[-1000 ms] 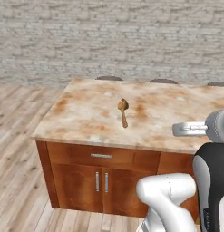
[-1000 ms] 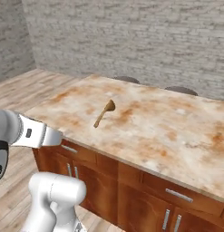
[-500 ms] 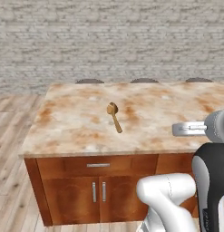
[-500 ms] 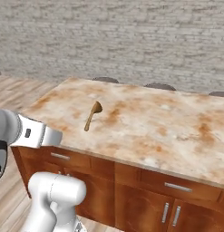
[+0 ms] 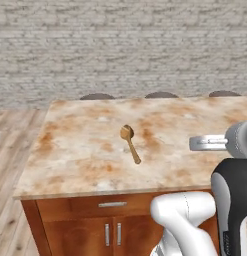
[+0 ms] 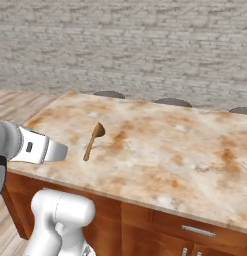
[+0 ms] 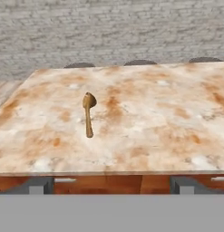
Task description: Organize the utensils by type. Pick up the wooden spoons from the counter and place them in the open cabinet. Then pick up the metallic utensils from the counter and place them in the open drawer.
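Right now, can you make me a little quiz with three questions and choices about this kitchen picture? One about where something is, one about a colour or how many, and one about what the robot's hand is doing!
1. Where is the wooden spoon?
A. lying on the counter
B. on the floor
C. held by the gripper

2. How many wooden spoons lie on the counter?
A. three
B. one
C. five

3. What is the gripper doing?
A. squeezing a spoon
B. shut tight on nothing
C. open and holding nothing

Answers:
1. A, the spoon lies flat on the stone top, its bowl toward the brick wall.
2. B, all three views show a single brown spoon there.
3. C, in the hand view the two fingertips stand far apart with nothing between them, short of the spoon.
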Tool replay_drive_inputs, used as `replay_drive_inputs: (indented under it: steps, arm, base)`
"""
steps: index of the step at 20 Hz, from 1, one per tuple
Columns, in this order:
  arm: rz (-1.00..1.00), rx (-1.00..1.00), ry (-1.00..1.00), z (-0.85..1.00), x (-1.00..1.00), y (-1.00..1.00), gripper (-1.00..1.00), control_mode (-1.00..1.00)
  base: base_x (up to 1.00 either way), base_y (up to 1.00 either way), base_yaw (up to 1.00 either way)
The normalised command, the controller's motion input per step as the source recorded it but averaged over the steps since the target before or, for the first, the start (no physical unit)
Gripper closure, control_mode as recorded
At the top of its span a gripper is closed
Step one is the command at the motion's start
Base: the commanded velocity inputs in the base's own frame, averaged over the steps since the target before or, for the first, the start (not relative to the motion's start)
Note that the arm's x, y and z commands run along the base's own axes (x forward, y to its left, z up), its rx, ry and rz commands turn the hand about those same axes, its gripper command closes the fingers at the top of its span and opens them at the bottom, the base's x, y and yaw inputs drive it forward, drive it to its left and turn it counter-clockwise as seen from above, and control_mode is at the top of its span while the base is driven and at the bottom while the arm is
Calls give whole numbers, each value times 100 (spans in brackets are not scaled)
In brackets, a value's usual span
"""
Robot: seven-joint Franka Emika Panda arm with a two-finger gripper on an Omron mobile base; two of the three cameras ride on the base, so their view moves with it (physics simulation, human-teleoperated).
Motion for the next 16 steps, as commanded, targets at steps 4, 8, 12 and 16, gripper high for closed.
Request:
replay_drive_inputs:
  steps: [4, 8, 12, 16]
  arm:
    - [0, 0, 0, 0, 0, 0, -100, 100]
    - [0, 0, 0, 0, 0, 0, -100, 100]
    - [0, 0, 0, 0, 0, 0, -100, 100]
    - [0, 0, 0, 0, 0, 0, -100, 100]
  base:
    - [39, 29, 0]
    - [31, 9, 0]
    - [51, 4, -8]
    - [22, 0, -7]
